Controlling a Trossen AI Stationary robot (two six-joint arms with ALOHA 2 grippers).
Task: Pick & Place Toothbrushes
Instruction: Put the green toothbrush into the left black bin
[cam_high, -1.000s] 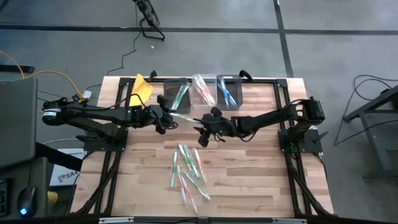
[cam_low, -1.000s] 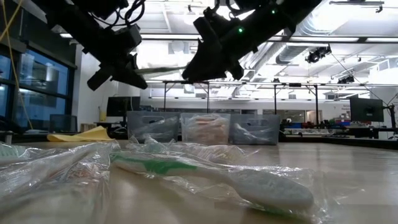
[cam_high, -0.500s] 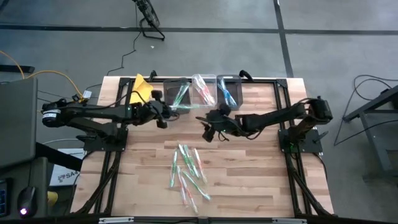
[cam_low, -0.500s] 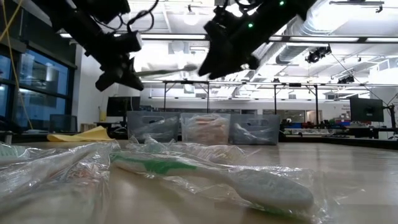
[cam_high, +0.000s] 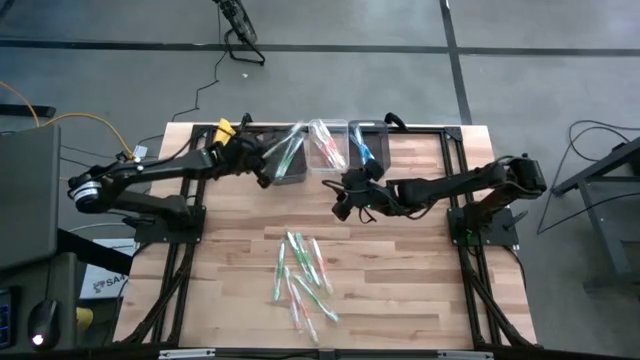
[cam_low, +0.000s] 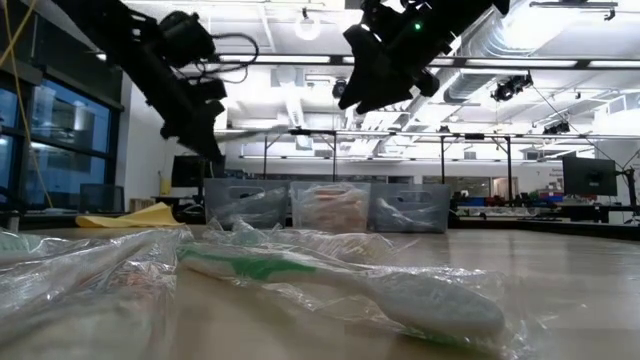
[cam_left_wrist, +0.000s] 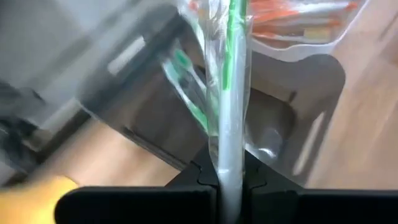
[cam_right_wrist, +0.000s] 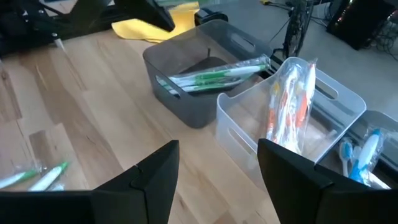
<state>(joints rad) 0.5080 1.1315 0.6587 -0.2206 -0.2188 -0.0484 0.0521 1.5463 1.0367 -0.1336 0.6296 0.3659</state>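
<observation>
A green-and-white toothbrush (cam_left_wrist: 229, 106), sealed in a clear wrapper, is clamped between the closed fingers of the left gripper (cam_high: 262, 166) and is held above the dark grey bin (cam_high: 284, 158) at the far edge of the table (cam_high: 420, 270), apparently so that it can be dropped among the green brushes already lying there. The sorting looks to be done by colour: orange-red brushes (cam_right_wrist: 287, 115) are stood in the clear middle bin (cam_right_wrist: 249, 140), and blue ones (cam_right_wrist: 367, 149) are kept in the third bin (cam_high: 366, 148) on the right. The right gripper (cam_high: 350, 196) is held above the table just in front of the bins with its fingers spread and nothing between them, and is seemingly free for the next pick. The remaining toothbrushes (cam_high: 300, 278), about ten by rough count, are scattered in their wrappers across the near half of the table, well apart from the bins; one green brush (cam_low: 330, 285) is seen lying close to the low camera. A yellow cloth (cam_high: 224, 130) is left at the far left corner, beside the grey bin and near the left arm. The drop is complicated by little beyond the long brushes already leaning over the grey bin's rim, on which the loose wrapper could be caught.
</observation>
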